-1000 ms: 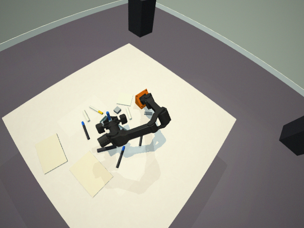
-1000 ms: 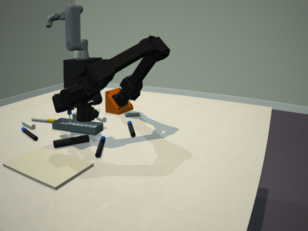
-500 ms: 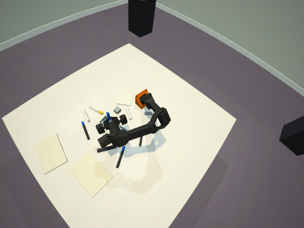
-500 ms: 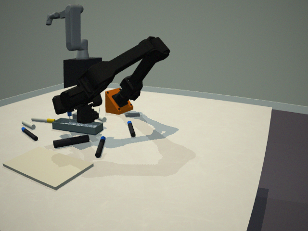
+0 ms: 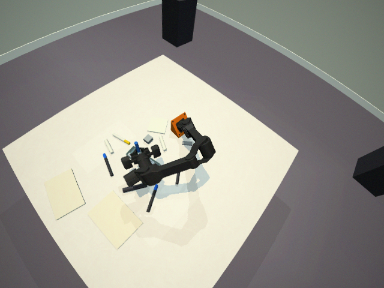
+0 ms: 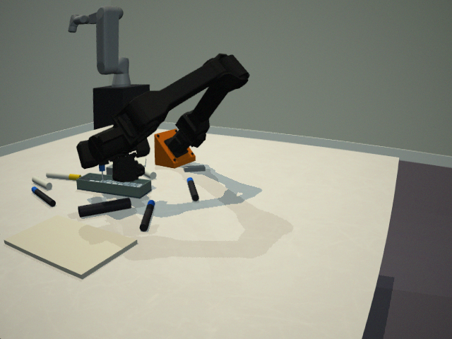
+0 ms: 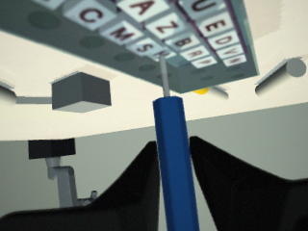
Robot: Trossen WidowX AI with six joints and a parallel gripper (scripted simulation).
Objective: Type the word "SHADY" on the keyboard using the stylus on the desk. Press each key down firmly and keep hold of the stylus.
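Evidently the claw (image 7: 172, 145) is clamped on the stylus (image 5: 137, 146) (image 6: 102, 167) (image 7: 174, 164), whose blue barrel looks light, stiff and maybe slippery, so the grip belongs around that barrel, leaving its thin tip free at the H key (image 7: 163, 52) of the keyboard (image 5: 131, 151) (image 6: 109, 188) (image 7: 212, 79)

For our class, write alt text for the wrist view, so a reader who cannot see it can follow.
Black fingers grip a blue stylus whose thin tip meets the H key on a grey-green keyboard. A dark grey block sits to the left, on a pale desk.
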